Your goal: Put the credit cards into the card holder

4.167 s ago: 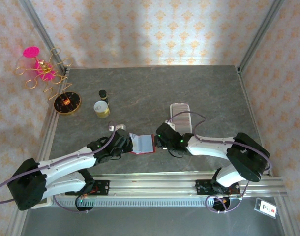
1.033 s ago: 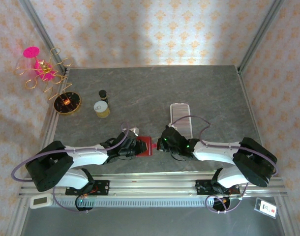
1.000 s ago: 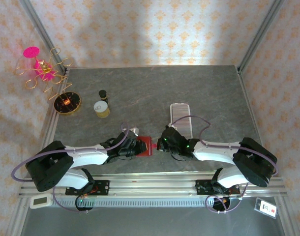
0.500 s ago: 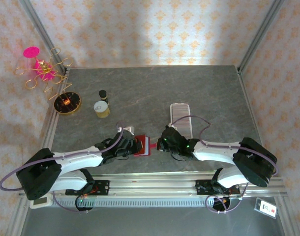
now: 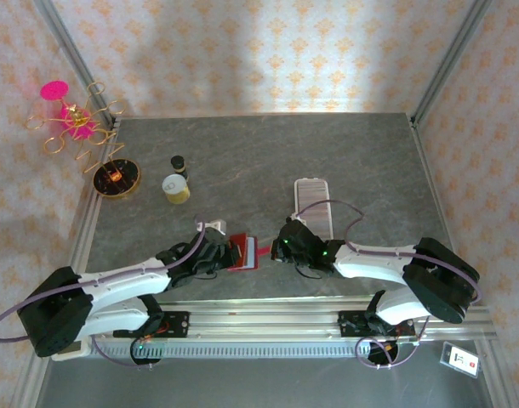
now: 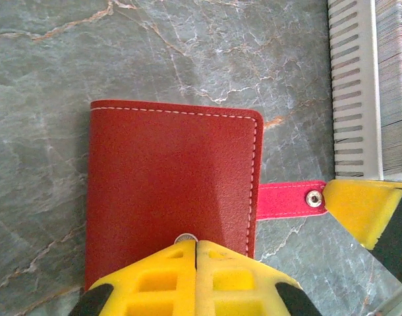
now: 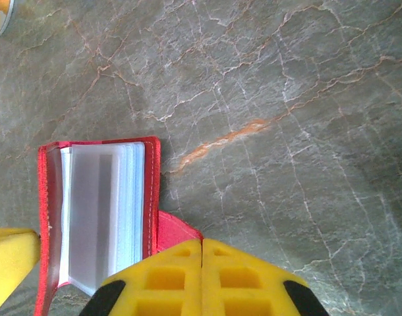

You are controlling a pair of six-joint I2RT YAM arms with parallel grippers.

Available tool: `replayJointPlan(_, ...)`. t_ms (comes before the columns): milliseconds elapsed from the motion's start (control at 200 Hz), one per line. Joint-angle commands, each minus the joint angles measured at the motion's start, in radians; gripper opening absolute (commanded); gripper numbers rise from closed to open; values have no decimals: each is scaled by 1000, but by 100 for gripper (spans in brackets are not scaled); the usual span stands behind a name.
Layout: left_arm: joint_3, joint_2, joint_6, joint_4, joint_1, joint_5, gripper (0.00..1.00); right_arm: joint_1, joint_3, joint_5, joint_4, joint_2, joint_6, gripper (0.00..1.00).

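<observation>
Card holder, a small red leather-like folding wallet, lies at the near middle of the grey marbled tabletop, long axis running near to far. Its red strap points right. The left end effector, fingers pressed together, touches the cover's left edge. The right end effector, likewise pressed together, meets the strap end; whether it pinches the strap cannot be told. Pale credit cards, apparently stacked on edge, stand in a white ridged tray just far-right, nearer the right arm. A white-lidded jar stands far-left, out of the way.
</observation>
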Motion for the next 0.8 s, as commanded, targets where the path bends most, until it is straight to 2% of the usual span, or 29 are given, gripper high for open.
replayJointPlan(0, -28, -22, 26, -76, -5, -42, 0, 4, 4, 18, 3, 0, 11, 0)
replayJointPlan(195, -40, -53, 28, -139, -6, -89, 0, 5, 2, 15, 10, 9, 13, 0)
replayJointPlan(395, -62, -66, 4, -51, -6, -17, 0, 5, 10, 4, 10, 21, 9, 0)
replayJointPlan(791, -39, -19, -18, 70, -7, 58, 0, 5, 13, -12, 23, 8, 1, 0)
